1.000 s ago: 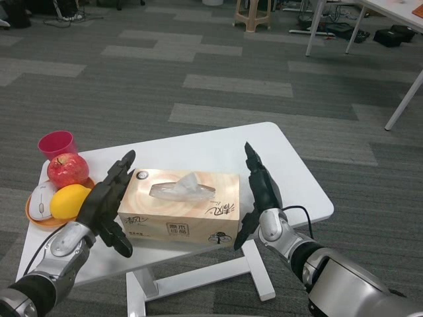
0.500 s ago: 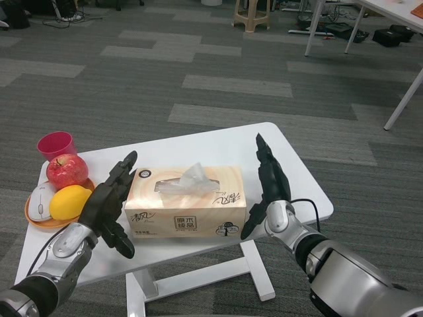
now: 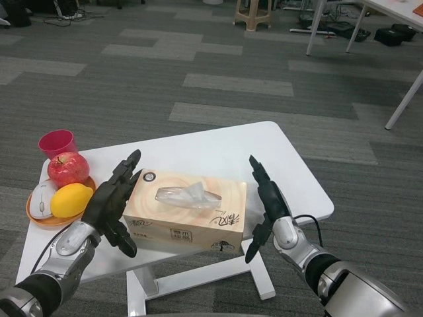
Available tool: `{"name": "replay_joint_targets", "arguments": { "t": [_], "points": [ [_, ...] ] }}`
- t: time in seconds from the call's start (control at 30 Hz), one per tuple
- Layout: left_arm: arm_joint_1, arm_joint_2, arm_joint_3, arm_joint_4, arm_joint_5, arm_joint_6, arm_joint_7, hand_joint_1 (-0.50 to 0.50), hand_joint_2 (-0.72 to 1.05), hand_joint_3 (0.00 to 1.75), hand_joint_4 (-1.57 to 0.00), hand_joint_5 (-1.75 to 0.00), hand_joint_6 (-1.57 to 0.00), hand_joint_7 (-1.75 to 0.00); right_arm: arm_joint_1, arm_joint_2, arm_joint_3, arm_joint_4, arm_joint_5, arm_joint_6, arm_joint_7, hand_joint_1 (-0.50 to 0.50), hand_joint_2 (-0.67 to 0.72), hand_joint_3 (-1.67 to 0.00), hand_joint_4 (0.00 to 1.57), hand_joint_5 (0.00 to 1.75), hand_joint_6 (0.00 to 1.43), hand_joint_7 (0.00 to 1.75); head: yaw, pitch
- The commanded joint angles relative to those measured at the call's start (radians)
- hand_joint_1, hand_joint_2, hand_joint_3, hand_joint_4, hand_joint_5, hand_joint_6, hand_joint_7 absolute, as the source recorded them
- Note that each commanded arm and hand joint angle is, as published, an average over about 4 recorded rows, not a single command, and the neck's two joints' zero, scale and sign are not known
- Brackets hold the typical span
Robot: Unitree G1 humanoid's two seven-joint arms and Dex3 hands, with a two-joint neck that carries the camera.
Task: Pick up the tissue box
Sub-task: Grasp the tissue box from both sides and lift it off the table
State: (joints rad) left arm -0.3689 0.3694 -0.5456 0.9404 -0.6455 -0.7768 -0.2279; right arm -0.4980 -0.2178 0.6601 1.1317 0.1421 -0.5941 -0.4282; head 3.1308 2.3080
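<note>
Tissue box [image 3: 187, 210] sits near the front edge of the white table [image 3: 218, 148], roughly midway along it, long side toward us, with a tuft of tissue standing out of the slot on top. We have one hand at each short end, which we read as the right plan for a wide, light carton: too broad for one hand to span, so it has to be clamped between two palms.

Our left hand [image 3: 111, 204] lies flat against the box's left end, fingers straight and together, tips reaching toward the table's back edge. It looks to be touching the cardboard, though we cannot be sure how firmly it presses. Our right hand [image 3: 266, 198] stands on edge at the right end, fingers also extended rather than curled. It is just beside that face, and whether it touches the face we cannot tell. Neither hand wraps anything; both are flat and uncurled, so the hold, if any, is a squeeze between palms.

The box's underside is not clearly visible, so we cannot say whether it has left the tabletop. We judge the lift barely begun at most.

At the table's left edge an orange plate [image 3: 34, 213] carries an apple [image 3: 67, 169], a lemon [image 3: 71, 199] and a white computer mouse [image 3: 42, 198], with a pink cup [image 3: 57, 142] behind. They are near our left forearm, so a sideways drift could knock them.
</note>
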Motion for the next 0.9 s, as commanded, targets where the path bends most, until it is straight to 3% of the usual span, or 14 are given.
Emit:
{"name": "replay_joint_targets", "arguments": {
  "t": [0.03, 0.4, 0.53, 0.9],
  "points": [
    [0.004, 0.003, 0.006, 0.003, -0.003, -0.003, -0.003, 0.5, -0.55, 0.0, 0.0, -0.31, 0.0, 0.0, 0.016, -0.011, -0.015, 0.0, 0.003, -0.009, 0.012, -0.42, 0.72, 0.0, 0.0, 0.0, 0.0, 0.0, 0.003, -0.006],
    [0.004, 0.001, 0.011, 0.035, -0.005, 0.001, -0.002, 0.5, -0.55, 0.0, 0.0, -0.21, 0.0, 0.0, 0.04, -0.027, -0.058, -0.006, 0.001, -0.01, 0.035, -0.42, 0.72, 0.0, 0.0, 0.0, 0.0, 0.0, 0.003, -0.013],
    [0.003, -0.002, 0.008, 0.038, -0.005, 0.004, -0.002, 0.5, -0.55, 0.0, 0.0, -0.31, 0.0, 0.0, 0.041, -0.025, -0.047, -0.007, 0.001, -0.01, 0.035, -0.42, 0.72, 0.0, 0.0, 0.0, 0.0, 0.0, 0.005, -0.014],
    [0.002, -0.006, 0.002, 0.038, -0.005, 0.004, -0.003, 0.5, -0.55, 0.0, 0.0, -0.26, 0.0, 0.0, 0.019, -0.011, 0.093, -0.01, 0.005, -0.001, 0.034, -0.42, 0.72, 0.0, 0.0, 0.0, 0.0, 0.0, -0.005, -0.022]
  ]
}}
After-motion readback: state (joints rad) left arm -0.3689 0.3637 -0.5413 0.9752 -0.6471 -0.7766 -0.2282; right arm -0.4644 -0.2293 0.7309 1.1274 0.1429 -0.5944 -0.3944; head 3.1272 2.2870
